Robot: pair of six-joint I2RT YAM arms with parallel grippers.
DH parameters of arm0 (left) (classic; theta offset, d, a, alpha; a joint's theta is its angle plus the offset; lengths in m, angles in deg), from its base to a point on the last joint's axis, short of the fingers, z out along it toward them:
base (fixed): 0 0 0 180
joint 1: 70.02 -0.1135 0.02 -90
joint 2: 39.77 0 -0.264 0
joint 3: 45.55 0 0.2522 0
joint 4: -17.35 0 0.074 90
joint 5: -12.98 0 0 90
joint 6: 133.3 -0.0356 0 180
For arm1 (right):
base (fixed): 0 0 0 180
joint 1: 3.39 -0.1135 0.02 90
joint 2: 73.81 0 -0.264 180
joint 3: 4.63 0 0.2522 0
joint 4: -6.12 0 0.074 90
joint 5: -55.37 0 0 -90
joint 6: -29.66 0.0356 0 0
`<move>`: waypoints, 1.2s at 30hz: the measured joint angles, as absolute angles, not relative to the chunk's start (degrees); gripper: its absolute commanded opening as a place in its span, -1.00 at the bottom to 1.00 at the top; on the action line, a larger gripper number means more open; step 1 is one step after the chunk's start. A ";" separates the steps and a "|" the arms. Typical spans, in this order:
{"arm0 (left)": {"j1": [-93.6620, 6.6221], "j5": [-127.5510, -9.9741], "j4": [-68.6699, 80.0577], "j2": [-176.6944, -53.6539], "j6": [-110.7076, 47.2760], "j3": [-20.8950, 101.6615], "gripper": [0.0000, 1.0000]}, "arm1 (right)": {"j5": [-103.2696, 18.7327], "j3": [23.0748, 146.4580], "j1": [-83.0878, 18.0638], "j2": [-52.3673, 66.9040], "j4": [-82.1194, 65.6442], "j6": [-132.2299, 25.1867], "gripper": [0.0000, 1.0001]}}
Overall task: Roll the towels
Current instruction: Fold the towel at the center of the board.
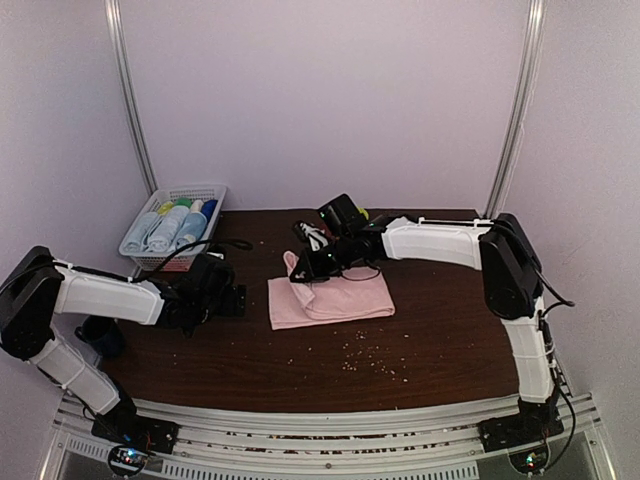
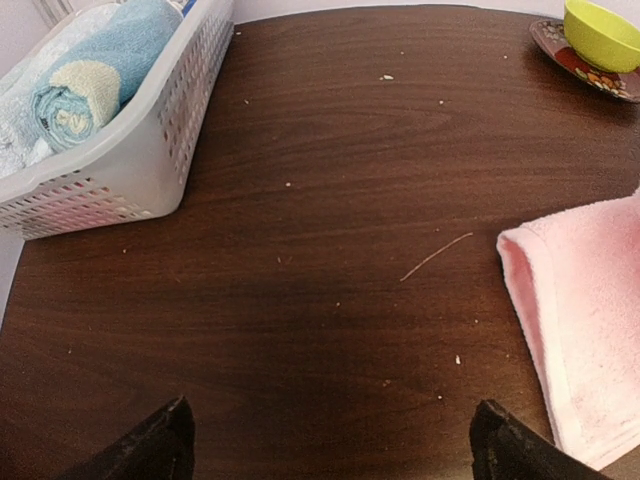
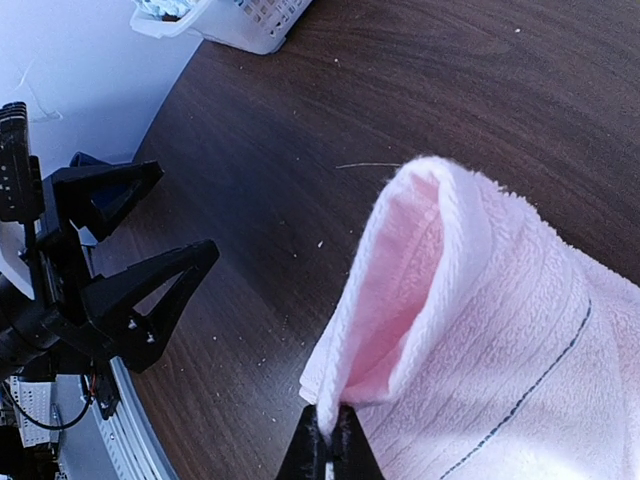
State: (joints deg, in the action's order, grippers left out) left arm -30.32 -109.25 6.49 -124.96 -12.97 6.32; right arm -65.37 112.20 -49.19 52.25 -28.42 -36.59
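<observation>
In the top view the far-left corner of the pink towel (image 1: 330, 298) is visible just left of the right gripper (image 3: 328, 440), and the grip itself cannot be made out there. In the right wrist view only the fingertips are shown, the rest being cut off by the lower edge; they are seen pressed together on the towel's edge, with a fold raised above them into an open loop. The remainder of the towel is laid flat on the table (image 1: 430, 340), near its middle. Its right part is cut off in the left wrist view. A light blue towel (image 2: 75, 90) is seen rolled inside the basket (image 2: 130, 180) at the far-left corner; other rolls beside it are too small to be counted. A bowl (image 2: 600, 35) on a plate (image 2: 560, 45) is clipped by the frame corner and largely masked by the right arm (image 1: 440, 240) from above. Crumbs (image 1: 365, 352) are scattered in front of the towel. The right arm is raised from its base, with the forearm stretched leftward and the wrist dipped to the towel. The left arm (image 1: 105, 297) is folded at the far left, forearm directed rightward and low. The left gripper (image 2: 332, 415) is held just left of the towel, fingers spread wide, nothing between them.
</observation>
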 measured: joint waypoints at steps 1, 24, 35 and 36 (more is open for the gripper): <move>-30.32 -109.27 6.49 -124.98 -12.97 6.32 0.96 | -65.39 112.44 -49.30 52.66 -28.44 -36.54 -1.00; -30.32 -109.25 6.49 -125.61 -12.97 6.32 0.96 | -65.78 114.67 -51.68 56.97 -26.06 -39.58 -0.14; -30.32 -109.23 6.49 -125.61 -12.97 6.32 0.96 | -44.78 106.58 -58.54 51.83 -28.83 -54.27 -0.24; -30.32 -109.23 6.49 -125.63 -12.97 6.32 0.96 | -43.21 106.43 -59.17 51.83 -28.92 -54.90 -0.25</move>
